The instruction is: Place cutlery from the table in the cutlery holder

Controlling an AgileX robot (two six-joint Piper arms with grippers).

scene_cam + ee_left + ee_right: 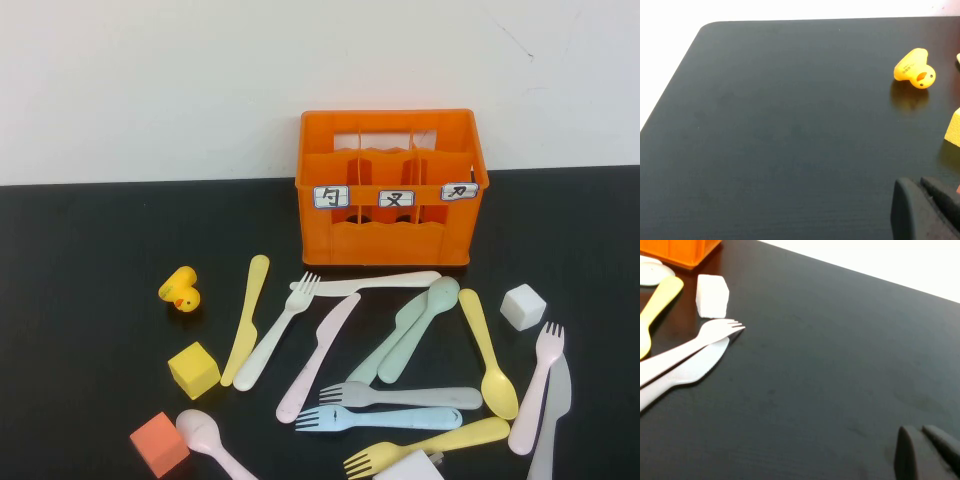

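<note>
Duck and cubes sit among cutlery; both grippers' jaws shut.

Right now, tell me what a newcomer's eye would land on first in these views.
The orange cutlery holder stands at the back of the black table, bright against the white wall. In front of it sprawls the pastel cutlery, with a yellow rubber duck to its left. The left end effector and right end effector show only at the wrist views' edges, away from the cutlery.
</note>
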